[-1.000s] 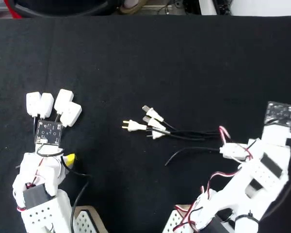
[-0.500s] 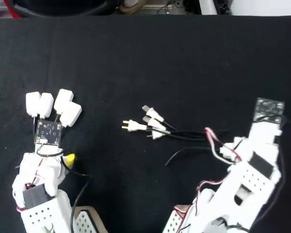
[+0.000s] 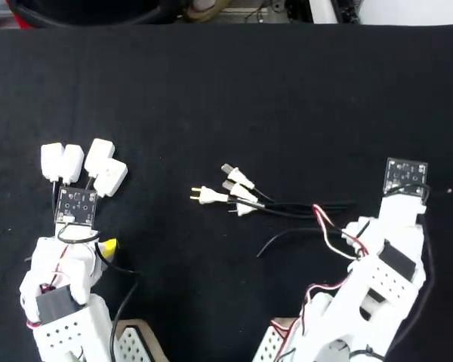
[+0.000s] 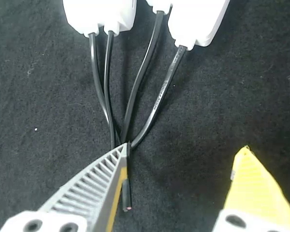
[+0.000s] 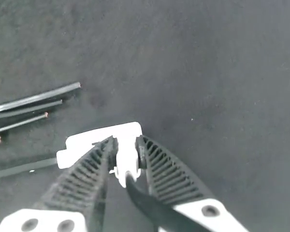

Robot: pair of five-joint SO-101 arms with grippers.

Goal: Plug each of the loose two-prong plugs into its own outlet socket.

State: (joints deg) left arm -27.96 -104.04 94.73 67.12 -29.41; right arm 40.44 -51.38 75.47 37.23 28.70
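Several white outlet sockets lie clustered at the table's left, their black cords running back between the fingers of my open left gripper. The grey finger rests on the cords and the yellow finger stands apart from them. Several loose two-prong plugs lie at mid-table, their cords trailing right. My right gripper is shut on a small white connector with a black cord, close to the bare cord ends. In the high view the right arm hides that gripper.
A loose black cable curves between the plugs and the right arm. The black cloth stretches bare to the table's far edge. The left arm stands at the near left, right behind the sockets.
The right arm has swung left, toward the plug cords. The left arm, the sockets and the plugs have stayed where they were.
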